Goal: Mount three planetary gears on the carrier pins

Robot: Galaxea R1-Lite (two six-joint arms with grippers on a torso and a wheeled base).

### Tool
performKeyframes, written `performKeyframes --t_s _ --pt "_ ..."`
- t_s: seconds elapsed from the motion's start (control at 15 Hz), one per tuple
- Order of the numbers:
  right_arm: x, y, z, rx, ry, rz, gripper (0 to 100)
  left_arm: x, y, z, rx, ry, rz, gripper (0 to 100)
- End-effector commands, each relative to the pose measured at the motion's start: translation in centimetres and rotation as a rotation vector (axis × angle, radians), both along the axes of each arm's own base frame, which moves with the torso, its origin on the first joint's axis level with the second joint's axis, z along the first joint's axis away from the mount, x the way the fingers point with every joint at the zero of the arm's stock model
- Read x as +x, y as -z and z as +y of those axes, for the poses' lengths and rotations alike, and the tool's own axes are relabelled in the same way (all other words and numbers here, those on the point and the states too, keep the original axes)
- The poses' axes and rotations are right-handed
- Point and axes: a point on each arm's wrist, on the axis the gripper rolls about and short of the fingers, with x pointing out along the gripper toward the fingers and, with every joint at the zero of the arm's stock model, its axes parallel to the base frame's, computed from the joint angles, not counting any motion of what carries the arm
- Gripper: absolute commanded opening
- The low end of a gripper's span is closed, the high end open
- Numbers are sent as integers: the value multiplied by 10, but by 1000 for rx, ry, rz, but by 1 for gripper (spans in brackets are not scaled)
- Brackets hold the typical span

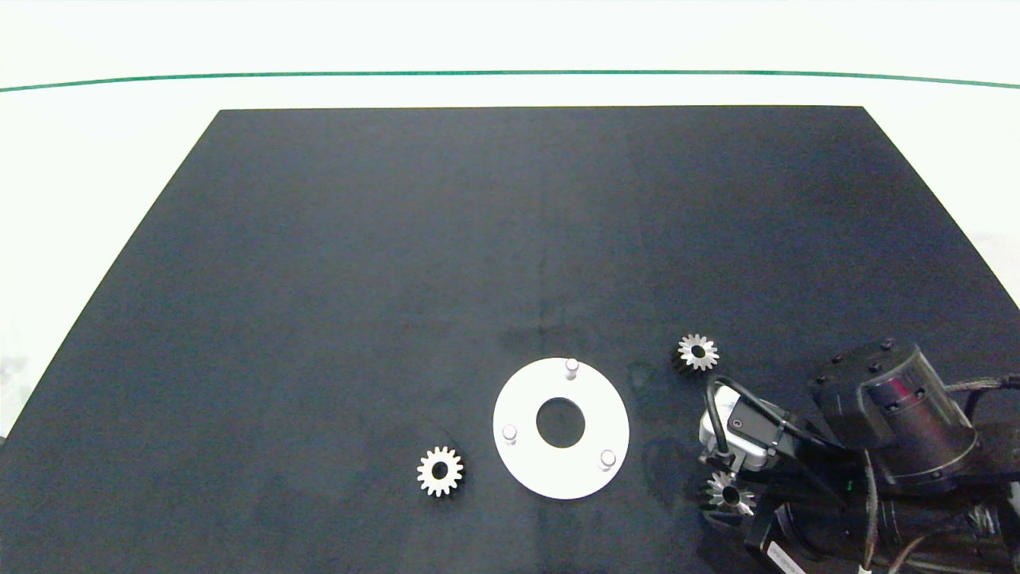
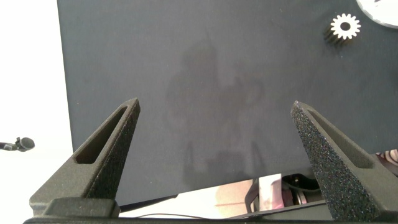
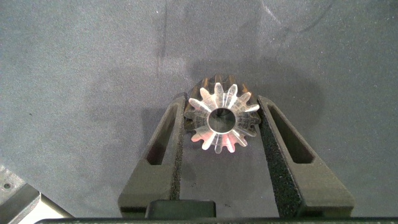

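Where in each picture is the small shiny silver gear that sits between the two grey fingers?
Head view: the small shiny silver gear lies at lower right, under the right arm, right of the flat white ring-shaped disc.
Left wrist view: not in it; the gear there is another.
Right wrist view: centre, in the right gripper.
Shared landmark: the black mat.

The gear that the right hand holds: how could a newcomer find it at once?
On the black mat, find the white disc. To its right, nearest the mat's front edge, sits the gear. Alone of three, it is between the right hand fingers.
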Motion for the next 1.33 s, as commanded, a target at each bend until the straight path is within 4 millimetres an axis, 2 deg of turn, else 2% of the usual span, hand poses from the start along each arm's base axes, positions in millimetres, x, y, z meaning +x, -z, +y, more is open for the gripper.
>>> performKeyframes --t_s 0.07,0.6,0.8,1.13,1.33 --pt "-1 1 0 -1 -2 1 6 1 0 0 2 -1 6 100" --pt "-17 -25 8 52 -68 -90 4 4 -1 -1 0 9 20 100" --pt "-21 -34 18 61 -98 -129 4 4 -2 -1 -1 11 14 100" --pt "-23 -66 34 43 -134 -140 4 5 -2 -1 -1 9 12 100" --pt "-18 -65 45 35 -147 -135 4 4 -2 -1 -1 9 9 100"
